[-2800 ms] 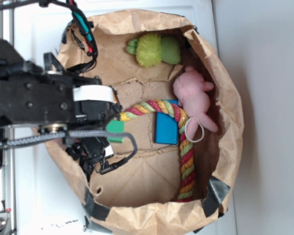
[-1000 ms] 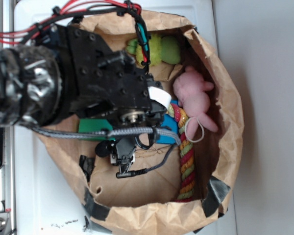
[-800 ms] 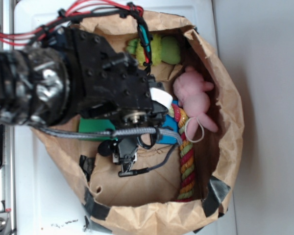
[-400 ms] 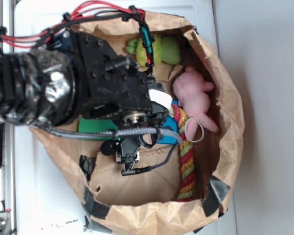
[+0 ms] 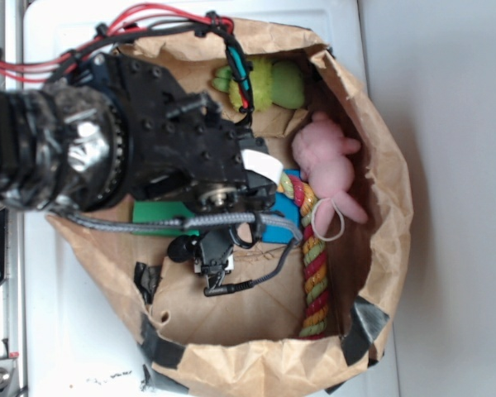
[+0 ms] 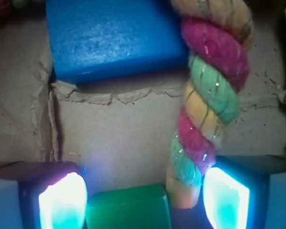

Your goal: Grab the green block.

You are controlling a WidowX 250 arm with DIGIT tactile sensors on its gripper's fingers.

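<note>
Two changes show against the frame from nearly three seconds back: the arm, then at the left edge of the paper bag (image 5: 372, 165), now reaches over its middle, and it hides much of the blue block (image 6: 112, 38). The gripper (image 6: 144, 200) points down at the bag floor, spread wide and grasping nothing. The green block (image 6: 128, 207) lies between its glowing fingers (image 6: 62, 202), nearer the left one, with the rope's (image 6: 205, 114) end beside the right.
</note>
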